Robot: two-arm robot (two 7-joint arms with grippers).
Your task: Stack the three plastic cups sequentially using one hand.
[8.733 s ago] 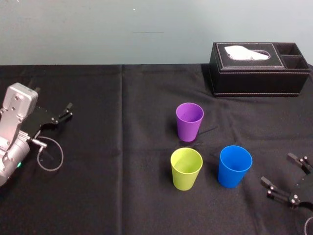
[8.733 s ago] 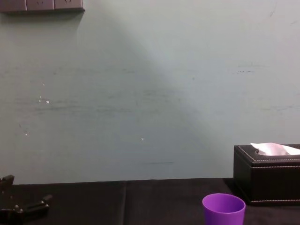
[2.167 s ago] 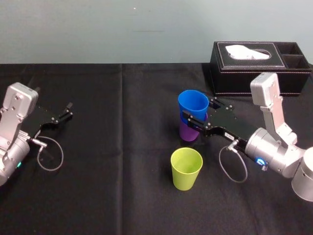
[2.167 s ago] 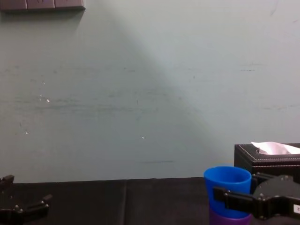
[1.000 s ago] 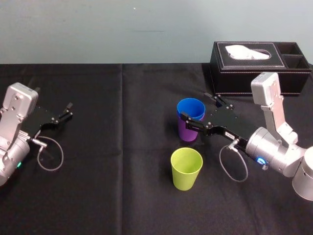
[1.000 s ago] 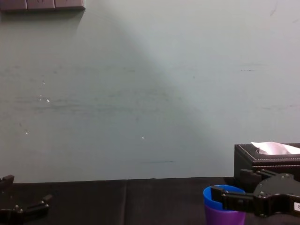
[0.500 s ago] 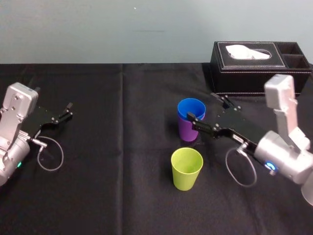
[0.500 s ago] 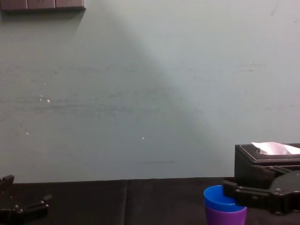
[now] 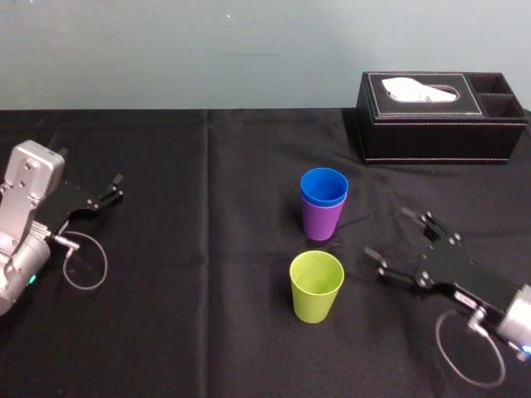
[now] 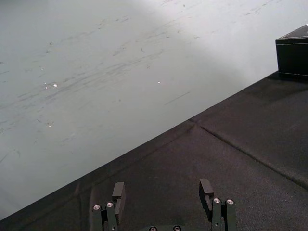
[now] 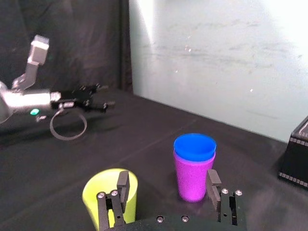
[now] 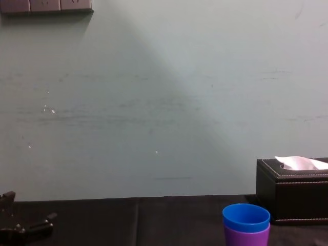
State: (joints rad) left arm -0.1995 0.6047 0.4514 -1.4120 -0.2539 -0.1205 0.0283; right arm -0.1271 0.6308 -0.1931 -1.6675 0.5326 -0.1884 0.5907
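Head view. I find the blue cup point(image 9: 323, 186) seated inside the purple cup point(image 9: 322, 222), both upright near the middle of the table point(image 9: 207, 332). The yellow-green cup point(image 9: 316, 286) stands alone at 6 o'clock of that pair, near but apart. The right gripper point(image 9: 387, 233) has its fingers spread and holds nothing. From it, the nested pair sits at 10 o'clock and the yellow-green cup at 8 o'clock, and neither is touched. The left gripper point(image 9: 116, 188) is parked toward the table's 9 o'clock side, well apart from all the cups. A tissue box point(image 9: 440, 116) sits at 1 o'clock of the pair.

Left wrist view. The left gripper point(image 10: 162, 184) has its fingers apart, with bare cloth between them.

Right wrist view. The right gripper point(image 11: 167, 174) is spread wide and empty. The yellow-green cup point(image 11: 108, 195) stands partly behind one finger point(image 11: 122, 185). The purple cup point(image 11: 192, 178), with the blue cup point(image 11: 194, 147) protruding from it, stands beyond the gripper, nearer the other finger and clear of it.

Chest view. The blue cup point(image 12: 246, 217) shows above the purple cup point(image 12: 246, 237). The tissue box point(image 12: 292, 197) is at 3 o'clock of them.
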